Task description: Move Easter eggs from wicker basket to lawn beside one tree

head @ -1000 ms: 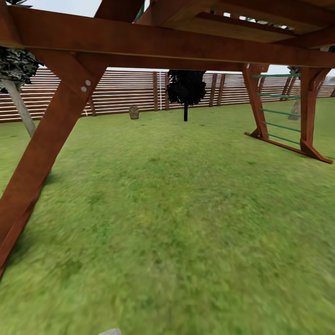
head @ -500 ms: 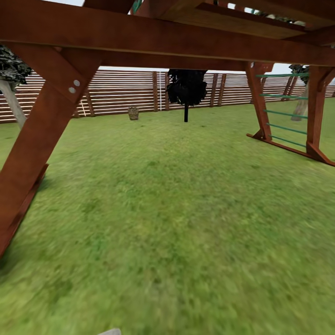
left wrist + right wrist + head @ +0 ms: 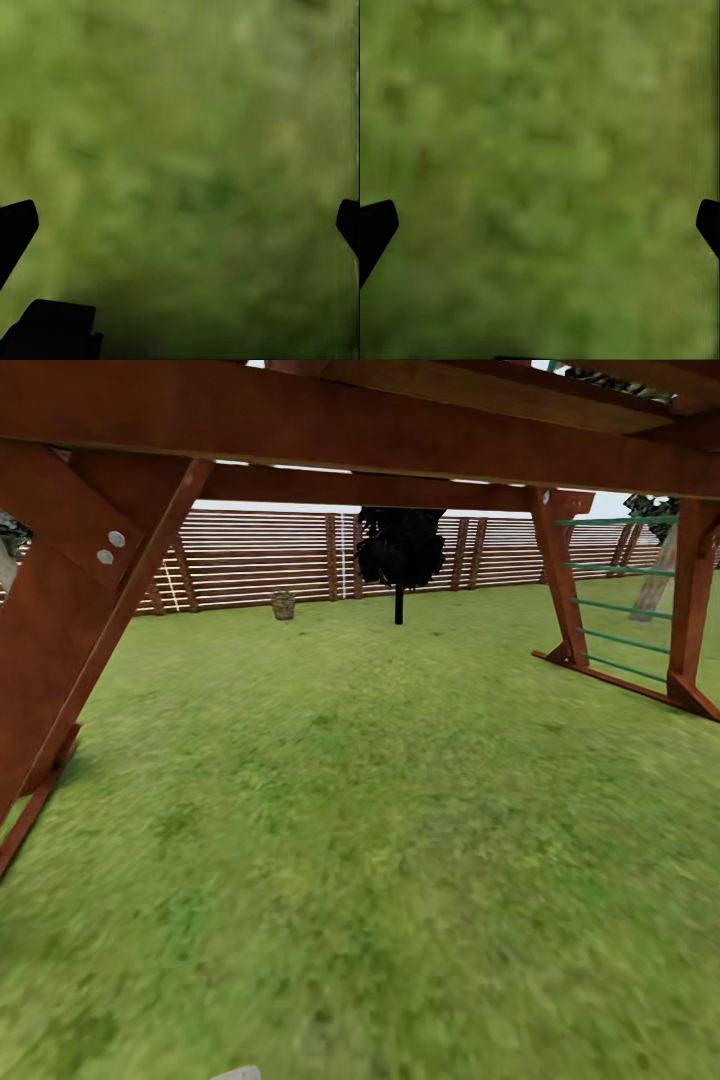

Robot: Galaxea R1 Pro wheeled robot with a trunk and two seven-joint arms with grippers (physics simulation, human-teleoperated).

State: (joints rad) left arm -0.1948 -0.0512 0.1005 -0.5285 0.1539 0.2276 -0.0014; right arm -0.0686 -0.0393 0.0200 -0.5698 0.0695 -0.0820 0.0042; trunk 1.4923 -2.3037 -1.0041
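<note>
Head view first: looking out from under a big red-brown wooden play frame point(image 3: 360, 435), with a thick slanted leg point(image 3: 70, 620) at the left and a pair of legs with green ladder rungs point(image 3: 620, 610) at the right. Wide stretch of lawn point(image 3: 360, 810) running all the way back to a slatted wooden fence point(image 3: 260, 555). Far off, just in front of that fence and a bit left of centre, the wicker basket point(image 3: 284, 604) sitting on the grass, too small to make out any eggs inside. Right of it, a thin black-trunked dark tree point(image 3: 400, 555) standing on the grass near the fence. At the far right, past the ladder rungs, a leaning pale grey trunk of the tree point(image 3: 657, 575) with dark leaves above. Tiny pale sliver of something at the very bottom edge, can't tell what. Left wrist view: blurry green grass and nothing else underneath, left gripper point(image 3: 180, 225) with its two dark fingertips point(image 3: 15, 232) way out at opposite edges, so spread wide, nothing between them. Right wrist view: same deal, blurry grass, right gripper point(image 3: 540, 225) with fingertips point(image 3: 375, 229) far apart and empty.
</note>
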